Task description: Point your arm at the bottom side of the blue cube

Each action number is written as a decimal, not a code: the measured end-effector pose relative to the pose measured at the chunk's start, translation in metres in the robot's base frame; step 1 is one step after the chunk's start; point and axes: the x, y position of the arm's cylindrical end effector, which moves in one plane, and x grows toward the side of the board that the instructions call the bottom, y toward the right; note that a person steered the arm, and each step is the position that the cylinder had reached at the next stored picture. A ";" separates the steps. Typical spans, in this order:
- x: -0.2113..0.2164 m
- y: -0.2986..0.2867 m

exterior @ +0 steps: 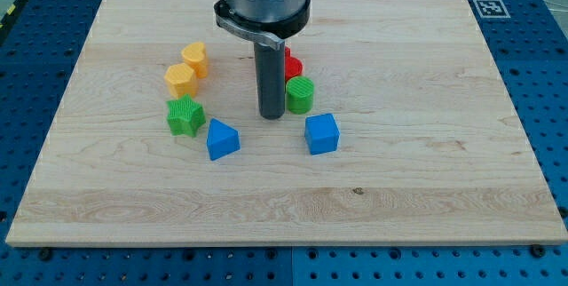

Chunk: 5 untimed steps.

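Starting at your left on the wooden worktop (426, 144), you've got two orange blocks sitting close together, the far orange block (195, 58) and the near orange block (179, 78), the far one heart-shaped and the near one hexagonal. Just nearer than those sits the green star-shaped block (185, 115), and right beside it, a touch nearer and to the right, the blue wedge-like block (222, 139). Moving on to the middle, here's your dark rod coming down from the big grey arm housing, and my tip (272, 115) is planted on the board between the green star-shaped block and the green cylinder (299, 95), just beside that cylinder's left flank. There's no gripper on this rig, so nothing opens or closes and nothing is held; the rod simply stands upright with its end on the wood. Behind the rod you can catch the red blocks (292, 64), mostly hidden by it, so their shape and number can't be made out; they sit just on the far side of the green cylinder. Now to the right: the blue cube (322, 133) sits nearer than the green cylinder and apart from it, and my tip is off its far-left corner, close but not touching. Far right corner of the worktop, a black-and-white marker tag (490, 7).
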 end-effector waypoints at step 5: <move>0.082 0.016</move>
